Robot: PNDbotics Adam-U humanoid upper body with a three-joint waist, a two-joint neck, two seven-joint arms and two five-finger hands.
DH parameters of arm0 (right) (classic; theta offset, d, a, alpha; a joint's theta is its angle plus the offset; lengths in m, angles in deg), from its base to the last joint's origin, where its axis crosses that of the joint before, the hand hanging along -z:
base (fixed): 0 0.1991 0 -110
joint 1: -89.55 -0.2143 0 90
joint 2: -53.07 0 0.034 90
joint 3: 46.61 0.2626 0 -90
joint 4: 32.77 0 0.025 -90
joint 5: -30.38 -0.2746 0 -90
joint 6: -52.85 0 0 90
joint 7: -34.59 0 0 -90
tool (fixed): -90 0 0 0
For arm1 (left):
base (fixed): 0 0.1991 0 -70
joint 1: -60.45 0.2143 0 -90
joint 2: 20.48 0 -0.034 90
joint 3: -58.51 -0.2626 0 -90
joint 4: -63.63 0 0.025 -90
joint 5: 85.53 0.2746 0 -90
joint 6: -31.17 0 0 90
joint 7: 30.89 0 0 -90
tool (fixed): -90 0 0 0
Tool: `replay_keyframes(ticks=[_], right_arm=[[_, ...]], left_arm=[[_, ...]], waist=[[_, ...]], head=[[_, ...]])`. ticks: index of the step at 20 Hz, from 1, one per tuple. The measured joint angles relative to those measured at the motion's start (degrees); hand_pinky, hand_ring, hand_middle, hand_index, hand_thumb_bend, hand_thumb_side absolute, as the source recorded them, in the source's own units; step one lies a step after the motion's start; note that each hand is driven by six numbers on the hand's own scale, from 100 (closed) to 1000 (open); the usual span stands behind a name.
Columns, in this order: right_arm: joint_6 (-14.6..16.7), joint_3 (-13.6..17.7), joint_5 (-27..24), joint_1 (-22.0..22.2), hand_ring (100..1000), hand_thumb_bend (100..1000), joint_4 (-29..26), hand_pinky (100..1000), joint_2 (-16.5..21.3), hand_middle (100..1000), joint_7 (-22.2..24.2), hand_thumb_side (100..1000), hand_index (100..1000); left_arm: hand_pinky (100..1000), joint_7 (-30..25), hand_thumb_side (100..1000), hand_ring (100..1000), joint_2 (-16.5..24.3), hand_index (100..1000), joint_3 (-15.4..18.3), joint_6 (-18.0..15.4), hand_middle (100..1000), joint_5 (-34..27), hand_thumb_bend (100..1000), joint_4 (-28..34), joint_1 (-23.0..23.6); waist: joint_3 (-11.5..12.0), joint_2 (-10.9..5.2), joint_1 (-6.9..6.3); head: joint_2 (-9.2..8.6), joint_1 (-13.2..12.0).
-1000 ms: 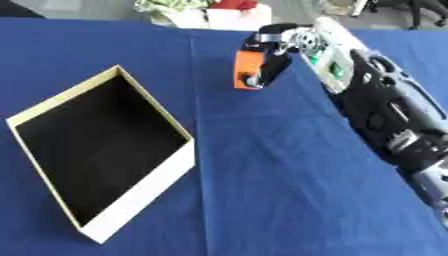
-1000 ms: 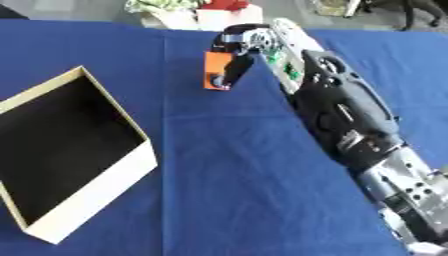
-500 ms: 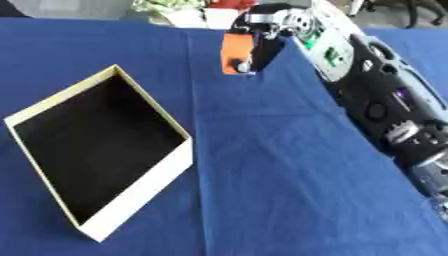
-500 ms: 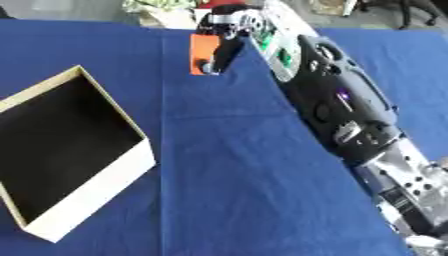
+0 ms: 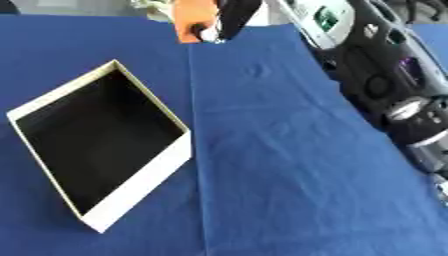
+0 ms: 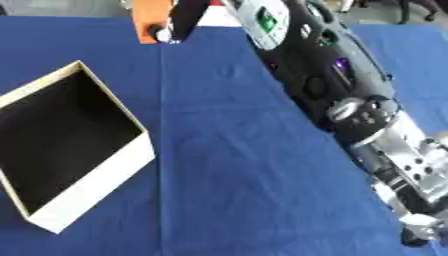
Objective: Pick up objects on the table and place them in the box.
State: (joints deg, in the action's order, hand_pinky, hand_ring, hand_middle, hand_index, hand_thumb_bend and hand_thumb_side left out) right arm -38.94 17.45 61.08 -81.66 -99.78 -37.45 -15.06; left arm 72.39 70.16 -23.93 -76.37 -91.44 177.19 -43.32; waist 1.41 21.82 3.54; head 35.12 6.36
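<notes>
At the top edge of both views, the right hand is holding an orange object — its dark fingers are curling round the object's right side, with a fingertip lying across its lower corner. The object is sitting on the hand's left, partly cut off by the upper edge, so its full shape cannot be made out. It is hanging in the air above the far part of the blue tablecloth, not touching the cloth.

The right arm is stretching in from the lower right, black with silver joints, running diagonally up to the hand.

The box is lying on the cloth at the left, open side up, with pale walls and a dark inside — it is sitting well apart from the hand and the orange object, nearer the camera. Nothing is showing inside it.

The left hand is showing in neither view.
</notes>
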Motion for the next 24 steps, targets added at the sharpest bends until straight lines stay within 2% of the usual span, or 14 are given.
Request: replay_keyframes(ticks=[8,15,19,24], right_arm=[[-3.04,-5.96,-4.94,0.72,680,100,-10.58,671,-3.95,432,5.85,100,591],[-7.86,-8.42,-5.56,2.46,678,100,-18.71,667,-6.62,433,10.33,100,591],[-9.77,-9.95,-5.29,3.55,681,100,-18.98,665,-7.62,435,11.30,100,590],[-9.54,-10.48,-4.64,4.52,679,100,-14.50,663,-9.17,433,11.40,100,589]], left_arm=[[474,0.71,659,487,0.00,679,0.09,-0.66,530,-0.71,100,0.00,-0.27],[474,1.68,660,484,-0.43,679,0.30,-1.00,526,-1.21,100,0.00,-0.39],[472,1.73,663,481,-0.46,678,0.40,-0.97,523,-1.37,100,0.00,-0.75],[471,1.64,665,479,-0.60,677,0.40,-0.89,521,-1.44,100,0.00,-0.97]], waist=[[1.64,-0.94,0.10],[2.65,-1.17,0.53],[3.29,-1.10,0.78],[4.02,-0.45,0.89]], head=[[0.96,0.85],[1.43,1.33],[1.63,1.47],[1.66,1.79]])
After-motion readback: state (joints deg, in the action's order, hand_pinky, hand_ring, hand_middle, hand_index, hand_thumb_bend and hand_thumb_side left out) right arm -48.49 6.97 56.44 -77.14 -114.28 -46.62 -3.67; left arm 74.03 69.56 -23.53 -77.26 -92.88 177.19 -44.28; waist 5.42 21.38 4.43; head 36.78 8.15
